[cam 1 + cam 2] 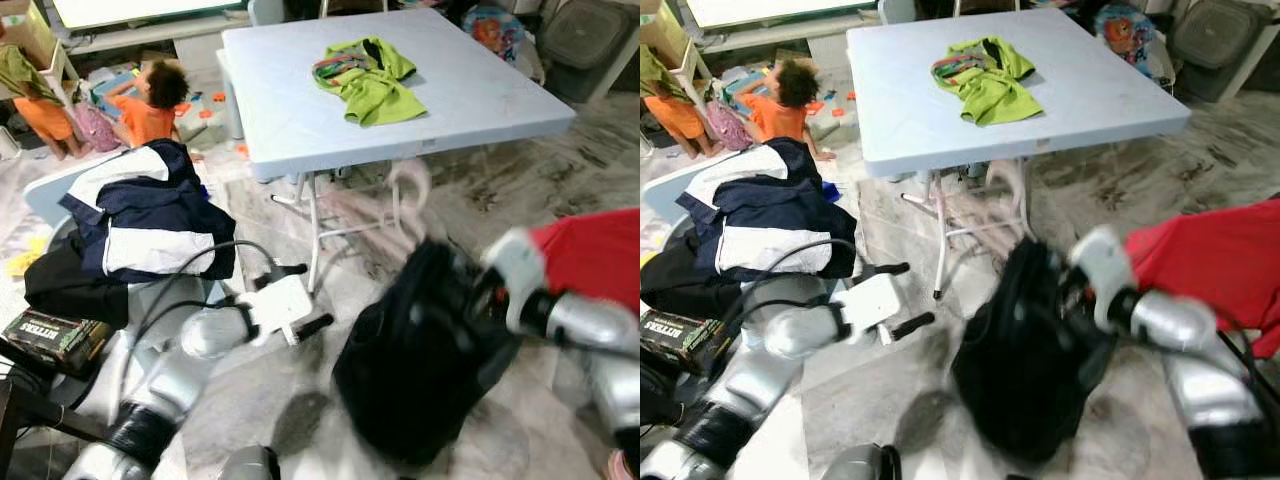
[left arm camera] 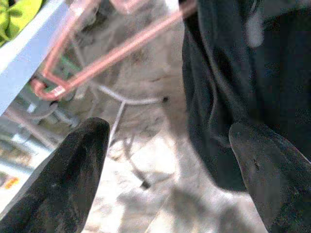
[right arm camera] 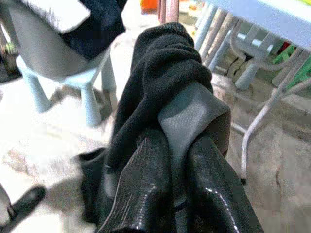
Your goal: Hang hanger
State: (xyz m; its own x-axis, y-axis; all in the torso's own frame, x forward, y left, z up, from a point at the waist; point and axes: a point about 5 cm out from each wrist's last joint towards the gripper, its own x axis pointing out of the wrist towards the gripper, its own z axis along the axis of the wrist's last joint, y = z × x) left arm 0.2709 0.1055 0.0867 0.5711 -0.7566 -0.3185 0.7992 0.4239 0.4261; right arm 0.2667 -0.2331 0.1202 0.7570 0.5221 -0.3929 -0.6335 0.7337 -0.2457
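One pink hanger (image 1: 385,205) carried one black garment (image 1: 420,350), which the right gripper (image 3: 177,160) pinched, while the left gripper (image 1: 300,300) stood spread just beside it.

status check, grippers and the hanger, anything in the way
Right gripper shut on black garment. Left gripper open, empty. Pink hanger beside folding table.

Floor between grippers: mostly hidden by black garment.
Ahead: table (image 1: 300,120) legs (image 1: 314,235) block the way.
Left side: chair (image 1: 60,190) piled with jacket (image 1: 150,215).
Right side: hanging black garment (image 1: 420,350) fills space.
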